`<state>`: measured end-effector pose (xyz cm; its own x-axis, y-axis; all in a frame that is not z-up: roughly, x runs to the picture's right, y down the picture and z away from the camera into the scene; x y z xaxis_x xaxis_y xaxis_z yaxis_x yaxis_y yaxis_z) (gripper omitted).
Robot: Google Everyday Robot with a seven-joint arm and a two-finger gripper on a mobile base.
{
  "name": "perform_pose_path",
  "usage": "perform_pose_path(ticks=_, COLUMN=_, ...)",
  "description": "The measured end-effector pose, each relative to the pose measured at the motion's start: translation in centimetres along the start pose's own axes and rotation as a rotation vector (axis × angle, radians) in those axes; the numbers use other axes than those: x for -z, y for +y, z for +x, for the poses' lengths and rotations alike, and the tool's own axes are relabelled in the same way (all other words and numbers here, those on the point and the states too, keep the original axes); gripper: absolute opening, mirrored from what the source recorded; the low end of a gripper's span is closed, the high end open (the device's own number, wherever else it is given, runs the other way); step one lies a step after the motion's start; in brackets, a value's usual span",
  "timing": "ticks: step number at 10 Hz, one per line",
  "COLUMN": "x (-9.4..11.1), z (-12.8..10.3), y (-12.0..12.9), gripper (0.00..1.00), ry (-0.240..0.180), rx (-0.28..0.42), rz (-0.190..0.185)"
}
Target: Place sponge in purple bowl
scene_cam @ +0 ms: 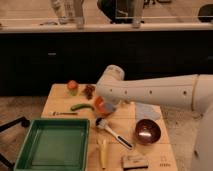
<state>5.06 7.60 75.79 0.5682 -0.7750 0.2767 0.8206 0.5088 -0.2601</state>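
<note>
We see the gripper (107,109) high over the orange bowl (100,104) — its fingers hidden. The glossy round purple bowl (147,131) sits near right; we cannot find the sponge — only a pale blue cloth (148,111).

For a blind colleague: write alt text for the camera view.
A white robot arm reaches left over a wooden table, its gripper high above the orange bowl. The purple bowl sits right, a green tray front left; no sponge is visible.
</note>
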Motion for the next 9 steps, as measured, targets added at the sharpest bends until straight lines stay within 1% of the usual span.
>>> perform_pose_path(ticks=3, x=0.8, z=0.6, y=4.3, gripper=0.00, ry=0.023, rx=-0.098, rz=-0.024)
perform_pose_path(ticks=4, x=0.9, z=0.7, y=5.7, gripper=0.00, ry=0.026, rx=-0.128, rz=-0.032)
perform_pose_path(ticks=6, x=1.0, z=0.3, y=7.8, gripper=0.00, ry=0.028, rx=-0.176, rz=-0.041)
perform_pose_path(ticks=7, x=1.0, z=0.3, y=9.3, gripper=0.00, ry=0.030, rx=-0.204, rz=-0.051)
perform_pose_path(ticks=8, x=1.0, z=0.1, y=10.0, gripper=0.00, ry=0.030, rx=-0.223, rz=-0.056)
perform_pose_path(ticks=9, x=0.9, z=-0.1, y=10.3, gripper=0.00, ry=0.028, rx=-0.232, rz=-0.056)
